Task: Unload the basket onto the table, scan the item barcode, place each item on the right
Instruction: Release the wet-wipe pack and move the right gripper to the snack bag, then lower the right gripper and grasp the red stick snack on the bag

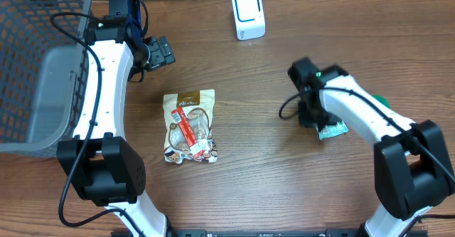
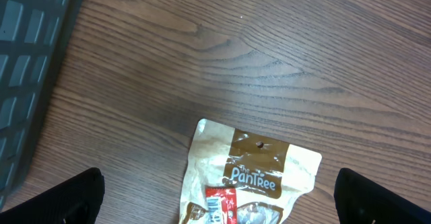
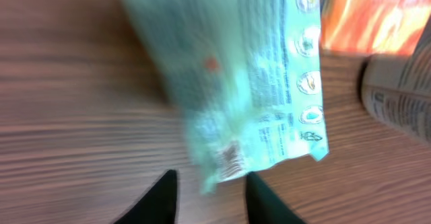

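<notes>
A blurred pale-green packet (image 3: 249,83) lies on the wooden table, its lower edge just ahead of my right gripper (image 3: 210,196). The two dark fingers stand apart on either side of the packet's corner without pinching it. From overhead the same packet (image 1: 333,129) shows beside the right gripper (image 1: 311,116). The white scanner (image 1: 248,14) stands at the back of the table. My left gripper (image 1: 160,52) is wide open, hovering over the bare table behind and left of a beige "PanTree" snack bag (image 2: 259,170) with a red barcoded label (image 2: 217,209); nothing sits between its fingers (image 2: 74,200).
A grey mesh basket (image 1: 43,59) fills the far left. The snack bag (image 1: 190,127) lies mid-table. In the right wrist view an orange packet (image 3: 370,15) and a beige printed item (image 3: 397,99) lie just beyond the green packet.
</notes>
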